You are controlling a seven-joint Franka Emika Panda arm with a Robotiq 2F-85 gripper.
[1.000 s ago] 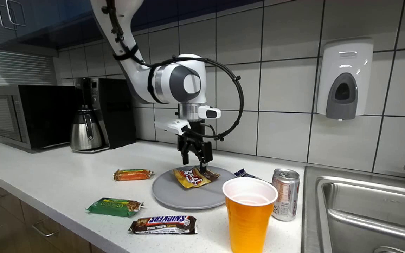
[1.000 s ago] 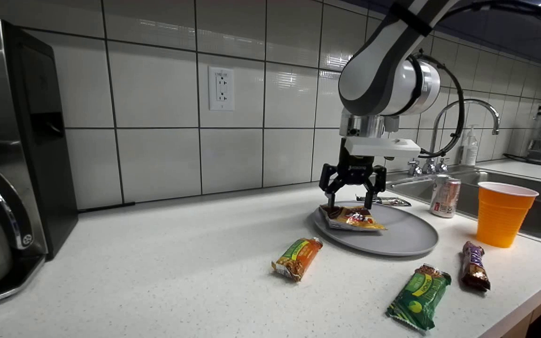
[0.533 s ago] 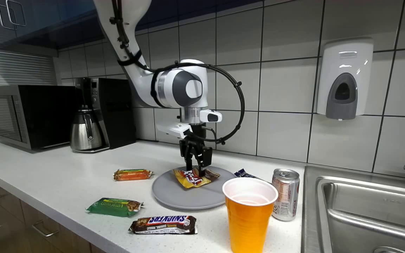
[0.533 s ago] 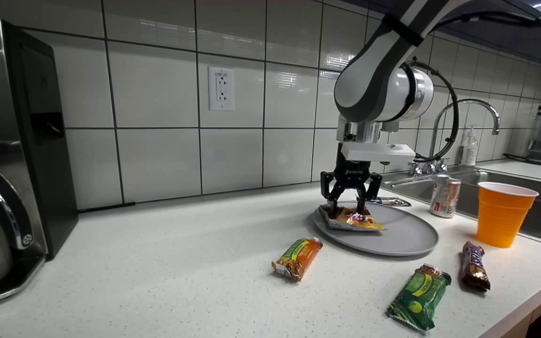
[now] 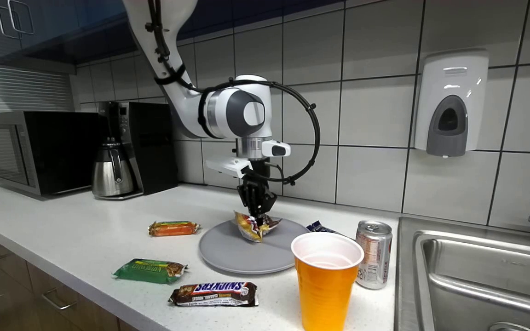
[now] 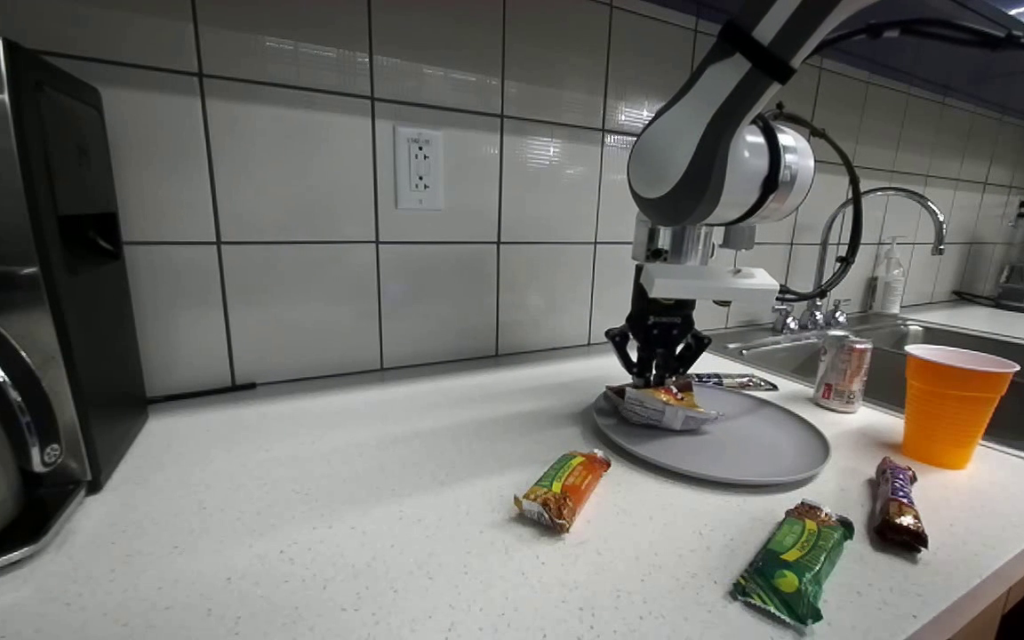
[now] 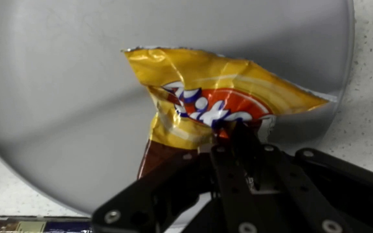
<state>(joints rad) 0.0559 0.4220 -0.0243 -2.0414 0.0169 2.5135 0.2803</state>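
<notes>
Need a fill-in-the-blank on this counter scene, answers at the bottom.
1. The black gripper pinches a crumpled yellow-and-brown foil packet over the round ____ plate.
2. The tall tapered plastic cup is white inside and ____ outside.
3. The brown-wrapped bar nearest the cup is labelled ____.

Missing words: grey; orange; SNICKERS.

Your exterior views both face the tiled wall (image 6: 290,169) obliquely, from opposing angles above the surface (image 6: 343,498), sharing the plate (image 5: 246,263) and claw (image 6: 652,380); your wrist view looks down on the plate from close range.
</notes>
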